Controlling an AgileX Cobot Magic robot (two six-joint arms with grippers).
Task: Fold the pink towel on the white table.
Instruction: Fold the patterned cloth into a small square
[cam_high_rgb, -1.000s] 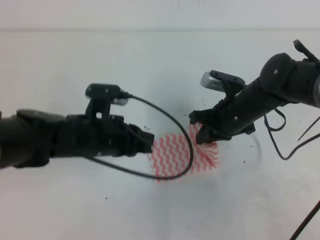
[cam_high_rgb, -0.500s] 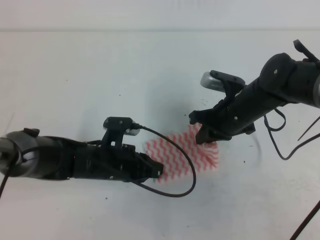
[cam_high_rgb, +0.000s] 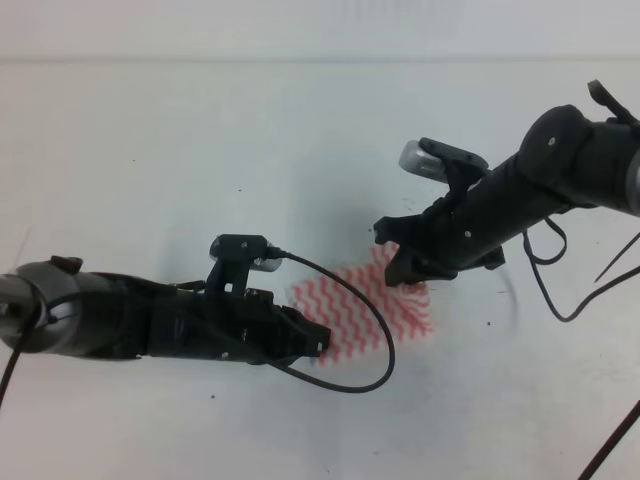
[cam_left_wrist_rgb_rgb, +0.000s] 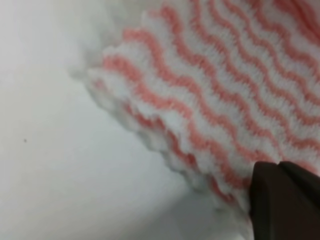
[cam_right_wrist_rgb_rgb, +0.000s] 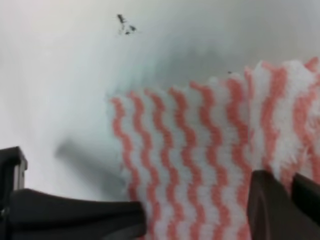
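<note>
Now pink towel (cam_high_rgb: 372, 310) no flatter, both hands moved

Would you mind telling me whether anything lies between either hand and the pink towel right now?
Nothing visible does. The left hand is at the near-left edge of the pink towel and the right hand at its far-right corner. Only the left arm's black cable loops over the cloth.

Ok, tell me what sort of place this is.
Probably a robot lab test bench, not a home: a bare white table, two black arms, left gripper and right gripper, loose cables, and only a pink towel.
</note>
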